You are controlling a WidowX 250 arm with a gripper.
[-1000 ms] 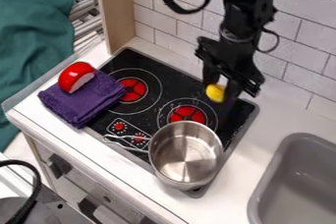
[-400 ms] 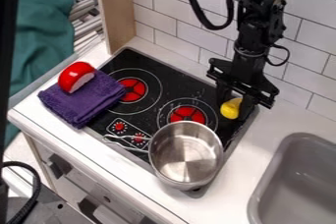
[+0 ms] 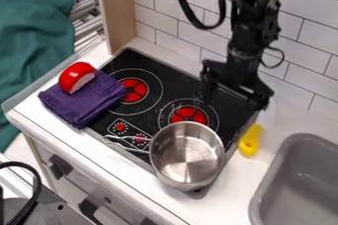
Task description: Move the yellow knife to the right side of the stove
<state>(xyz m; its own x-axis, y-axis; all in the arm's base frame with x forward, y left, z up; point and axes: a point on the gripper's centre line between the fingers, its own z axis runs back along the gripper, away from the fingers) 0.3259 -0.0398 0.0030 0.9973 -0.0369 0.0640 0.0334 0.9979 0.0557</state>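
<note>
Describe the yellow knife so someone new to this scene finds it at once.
Start at the black stove and the grey sink. On the white counter strip between them, close to the stove's edge, lies the yellow knife. It's small and bright yellow, unlike the larger, round steel pot nearby.

Black arm (image 3: 248, 36) hangs down, fingers (image 3: 208, 90) spread apart

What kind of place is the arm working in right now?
Probably a toy kitchen or small play-style kitchenette: there's a black stove with red burners, a gray sink set into the white counter, and a metal pot sitting partly over the stove.
</note>
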